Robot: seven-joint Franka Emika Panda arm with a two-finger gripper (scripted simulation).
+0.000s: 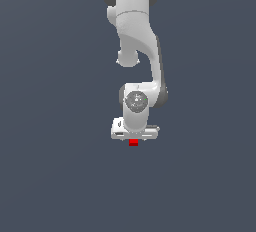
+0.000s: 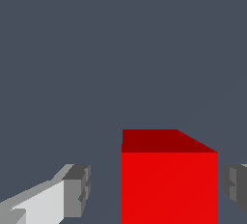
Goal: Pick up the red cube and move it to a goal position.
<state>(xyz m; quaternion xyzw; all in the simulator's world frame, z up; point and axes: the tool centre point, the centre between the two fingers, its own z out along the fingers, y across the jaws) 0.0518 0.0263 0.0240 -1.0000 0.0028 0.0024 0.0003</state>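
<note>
The red cube (image 2: 169, 184) sits between my gripper's (image 2: 157, 189) two grey fingertips in the wrist view. One fingertip (image 2: 77, 189) stands a small gap away from the cube's side. The other fingertip (image 2: 236, 189) is very close to the opposite side, with a thin gap showing. The jaws are open around the cube and do not press on it. In the exterior view the white gripper (image 1: 134, 135) points down from the arm, and the red cube (image 1: 133, 142) shows just under it as a tiny red block. The fingers themselves do not show there.
The plain dark grey floor (image 1: 60, 176) spreads all around with nothing else on it. The white arm (image 1: 137, 36) reaches down from the top of the exterior view.
</note>
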